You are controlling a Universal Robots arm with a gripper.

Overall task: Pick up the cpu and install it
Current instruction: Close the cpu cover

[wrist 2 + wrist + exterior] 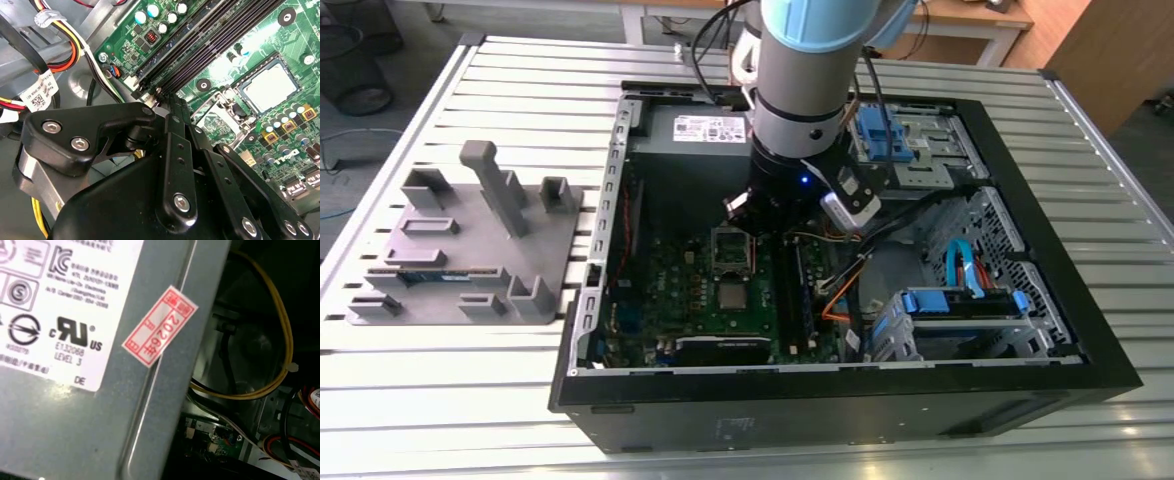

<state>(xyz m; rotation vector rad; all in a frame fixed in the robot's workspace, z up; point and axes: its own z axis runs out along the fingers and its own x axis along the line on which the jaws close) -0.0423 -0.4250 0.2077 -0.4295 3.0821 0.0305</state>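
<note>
One cpu (pixel 272 87) lies flat in socket (pixel 243 89), silvery top up, retention frame (pixel 212 117) open beside it; gripper (pixel 169 100) hangs close by, fingers (pixel 174 114) seemingly closed, empty, chip apparently placed.

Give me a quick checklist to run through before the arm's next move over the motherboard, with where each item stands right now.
1. The cpu lies flat in its socket: ok.
2. The metal cover frame is closed over the cpu: not ok, it lies open beside it.
3. The claw is apart from the cpu: ok, it is by the ends of the memory slots.
4. The bundled wires are clear of the claw: cannot tell.
5. The computer case is open from above: ok.
</note>
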